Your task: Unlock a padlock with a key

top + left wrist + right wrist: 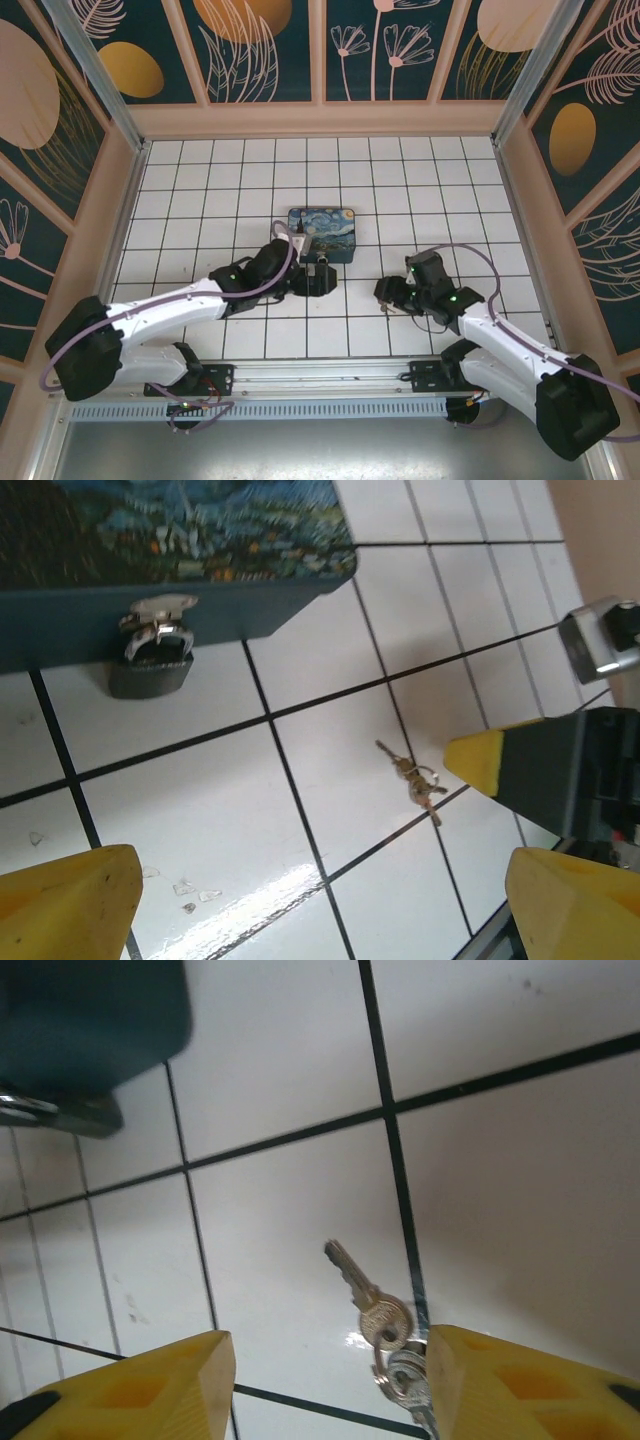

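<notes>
White tiled table (200,180), swirl-painted box (322,228) near its middle, padlock (150,668) at the box's front, key (352,1272) lying apart

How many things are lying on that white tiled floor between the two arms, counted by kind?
Painted box: 1
Padlock, hanging at the box's front: 1
Bunch of keys on a ring: 1
Total: 3
</notes>
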